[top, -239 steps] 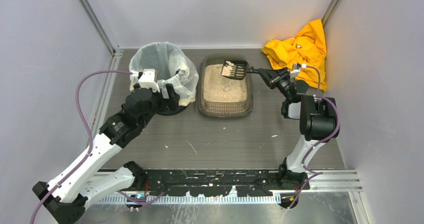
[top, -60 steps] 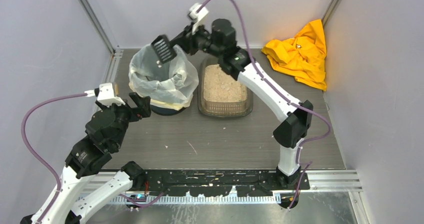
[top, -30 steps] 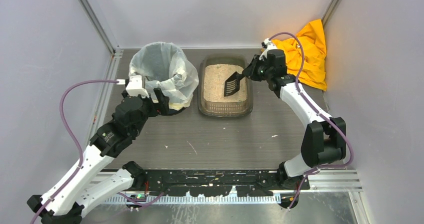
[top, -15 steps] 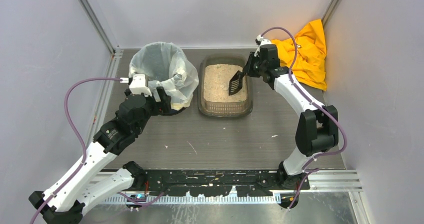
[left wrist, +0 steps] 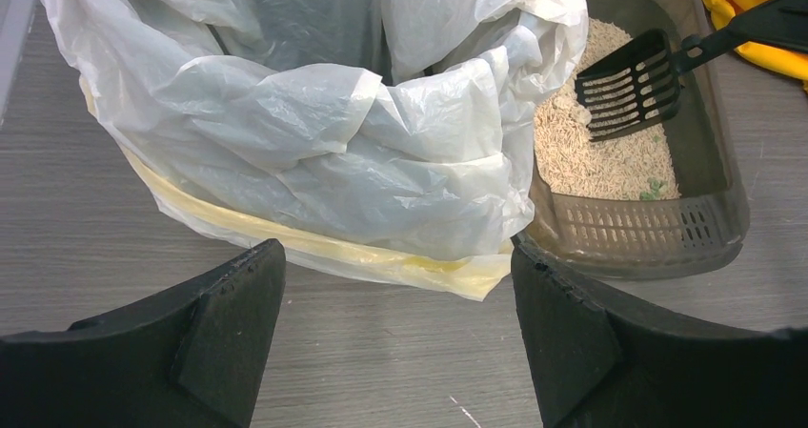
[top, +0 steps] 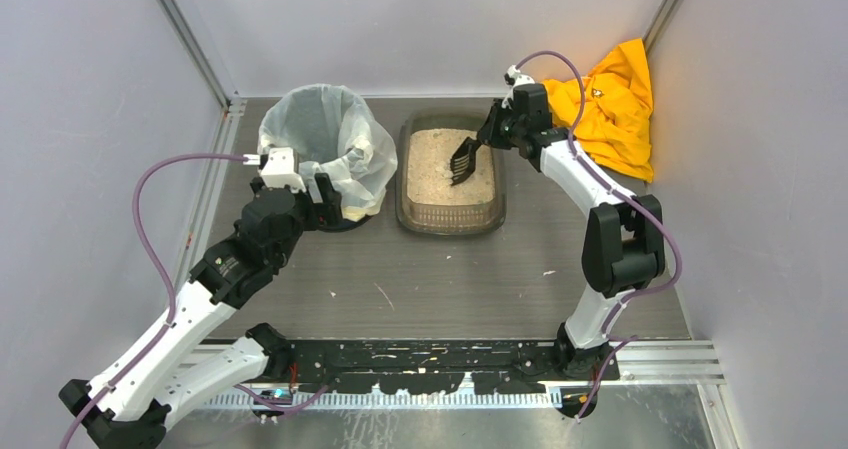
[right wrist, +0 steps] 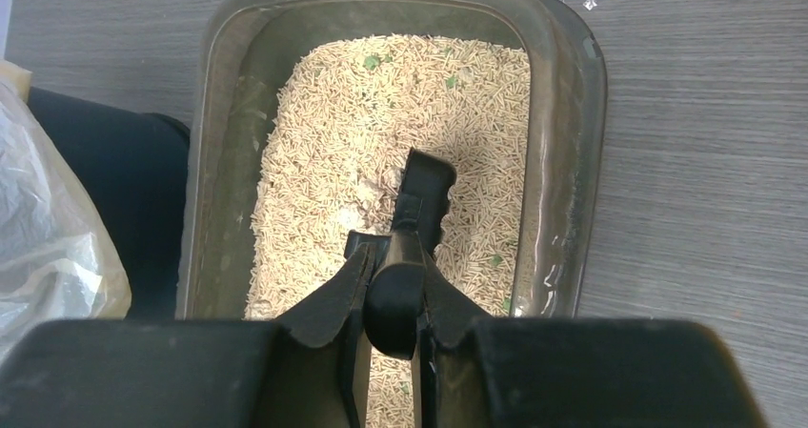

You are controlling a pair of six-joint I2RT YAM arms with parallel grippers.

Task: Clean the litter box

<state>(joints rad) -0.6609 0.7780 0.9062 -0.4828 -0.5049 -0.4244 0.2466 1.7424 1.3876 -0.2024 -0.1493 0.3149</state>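
Note:
The litter box (top: 499,201), a brown-grey translucent tray of pale granules, sits mid-table; it also shows in the left wrist view (left wrist: 710,142) and the right wrist view (right wrist: 572,132). My right gripper (top: 497,134) is shut on the handle of the black slotted scoop (top: 462,160), whose blade dips into the granules near the tray's far end. In the right wrist view the scoop (right wrist: 423,192) points away between my fingers (right wrist: 333,299), with small green bits in the litter. My left gripper (top: 322,201) is open and empty, facing the bin (top: 325,149).
The round bin with a white bag liner (left wrist: 314,113) stands left of the tray, touching it. A crumpled yellow cloth (top: 605,104) lies at the back right corner. Small white specks (top: 383,295) dot the grey table. Walls close in left, right and behind.
My right arm came back from over the bin, swung the scoop to the tray and lowered its blade into the litter. My left gripper edged closer to the bin.

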